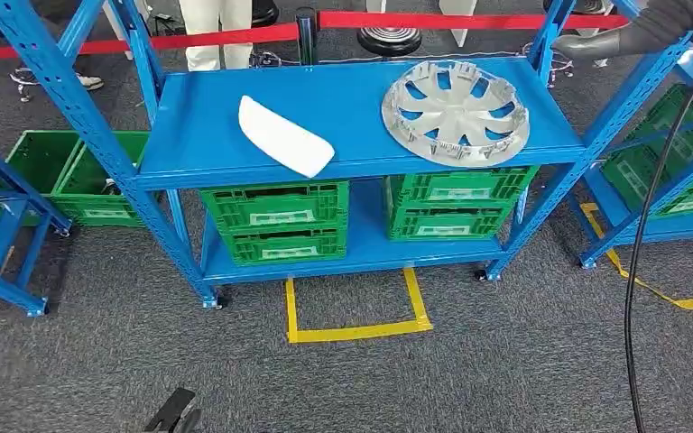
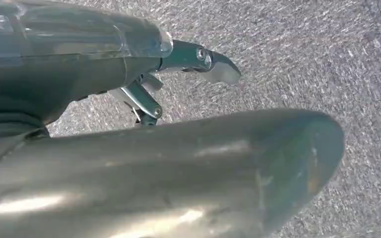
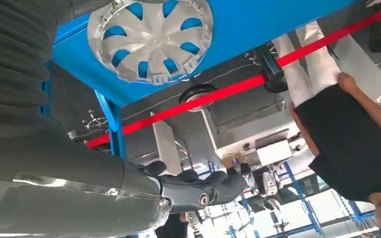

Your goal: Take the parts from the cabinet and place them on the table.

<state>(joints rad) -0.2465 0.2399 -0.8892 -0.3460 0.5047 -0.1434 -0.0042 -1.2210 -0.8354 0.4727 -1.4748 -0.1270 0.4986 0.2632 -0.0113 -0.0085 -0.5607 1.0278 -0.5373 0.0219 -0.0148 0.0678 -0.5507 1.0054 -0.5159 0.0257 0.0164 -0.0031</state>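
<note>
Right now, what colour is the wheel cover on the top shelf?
Silver-grey; the wheel cover shows best in the head view.

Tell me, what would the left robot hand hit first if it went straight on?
Probably the grey carpet: the left robot hand hangs over it with nothing else ahead, though depth is unclear.
</note>
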